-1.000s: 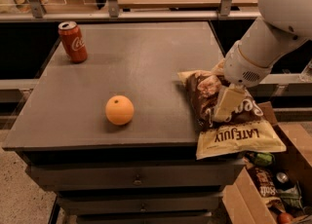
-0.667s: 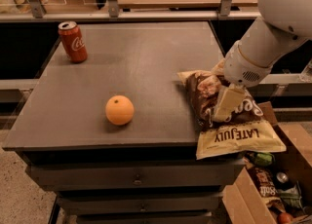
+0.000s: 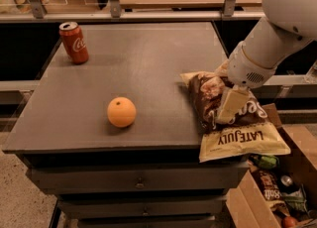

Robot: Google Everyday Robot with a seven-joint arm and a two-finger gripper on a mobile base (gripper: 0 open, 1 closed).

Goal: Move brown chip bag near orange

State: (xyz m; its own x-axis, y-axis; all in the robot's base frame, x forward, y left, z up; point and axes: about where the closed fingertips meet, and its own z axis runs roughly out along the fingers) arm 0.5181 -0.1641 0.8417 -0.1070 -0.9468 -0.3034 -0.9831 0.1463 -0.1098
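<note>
1. Grey tabletop on a drawer cabinet fills the middle of the frame, with a rail and a wooden surface behind it along the top edge.
2. At the upper left of the table a red soda can stands upright, exactly where it was a second ago.
3. Left of centre and near the front edge, the orange rests alone and has not shifted.
4. At the right edge of the table lies the brown chip bag, well apart from the orange, with its cream end hanging over the front corner. It has not moved either.
5. Directly on the bag's dark middle sits the gripper, and the white arm reaches in from the upper right. Its pose matches the earlier views. Whether it has clamped the bag cannot be told.
6. Below the bag, at the lower right, an open cardboard box holds mixed snacks.
7. Nothing visible has changed, so the task seems paused at the grasp. The bag's carry leftward to the orange has not begun.
</note>
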